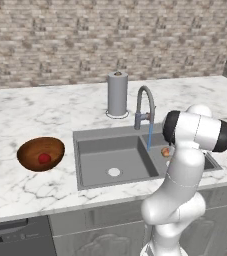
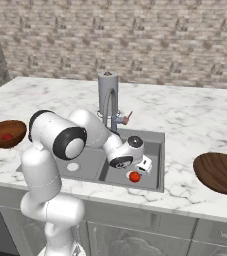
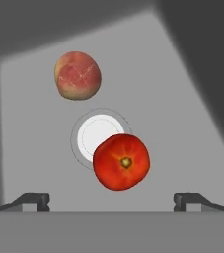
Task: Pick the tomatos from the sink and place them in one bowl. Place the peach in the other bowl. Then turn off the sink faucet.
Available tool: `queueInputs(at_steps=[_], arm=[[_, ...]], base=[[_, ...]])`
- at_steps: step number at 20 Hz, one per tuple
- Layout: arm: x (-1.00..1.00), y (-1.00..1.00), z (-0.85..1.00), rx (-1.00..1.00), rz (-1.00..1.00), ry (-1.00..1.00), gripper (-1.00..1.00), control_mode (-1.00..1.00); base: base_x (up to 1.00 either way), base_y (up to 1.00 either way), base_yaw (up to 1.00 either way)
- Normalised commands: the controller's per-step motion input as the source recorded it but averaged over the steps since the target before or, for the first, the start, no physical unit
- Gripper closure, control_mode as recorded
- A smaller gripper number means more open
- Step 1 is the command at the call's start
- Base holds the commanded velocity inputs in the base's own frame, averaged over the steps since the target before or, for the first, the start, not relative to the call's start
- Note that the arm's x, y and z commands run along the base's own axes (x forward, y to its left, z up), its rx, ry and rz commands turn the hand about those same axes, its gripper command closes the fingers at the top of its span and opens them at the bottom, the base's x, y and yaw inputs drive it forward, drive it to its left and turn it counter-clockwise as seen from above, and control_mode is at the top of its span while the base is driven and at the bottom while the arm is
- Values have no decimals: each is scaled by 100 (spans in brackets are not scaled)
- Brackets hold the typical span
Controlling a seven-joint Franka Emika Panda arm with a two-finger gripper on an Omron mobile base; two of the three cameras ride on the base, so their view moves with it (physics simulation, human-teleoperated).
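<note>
Spread wide and empty, the tool (image 3: 111, 200) hangs over the right basin of the grey metal sink (image 2: 157, 150) in the marble tabletop (image 1: 30, 115). Below lie a glossy red tomato (image 3: 121, 161) overlapping the white drain (image 3: 96, 133), and a pinkish-tan peach (image 3: 77, 75) beyond.

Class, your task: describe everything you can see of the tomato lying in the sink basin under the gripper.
The tomato is small, round, glossy and bright red, with a little brownish-yellow stem scar facing the hand camera. It rests on the grey floor of the sink, overlapping the round white drain in the hand view. The peach lies apart from it. The open gripper hangs above it without touching.
</note>
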Motion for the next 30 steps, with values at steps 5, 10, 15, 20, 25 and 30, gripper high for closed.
queueInputs(at_steps=[5, 10, 15, 20, 25, 30], arm=[[2, 0, -17, 0, 0, 0, -100, -100], [4, 0, -20, 0, 0, 0, -100, -100], [15, 0, -20, 0, 0, 0, -100, -100], [17, 0, -22, 0, 0, 0, -100, -100], [5, -2, -21, 0, 0, 0, -100, -100], [1, -1, -21, 0, 0, 0, -100, -100]], base=[[0, 0, 0], [0, 0, 0], [0, 0, 0], [0, 0, 0], [0, 0, 0], [0, 0, 0]])
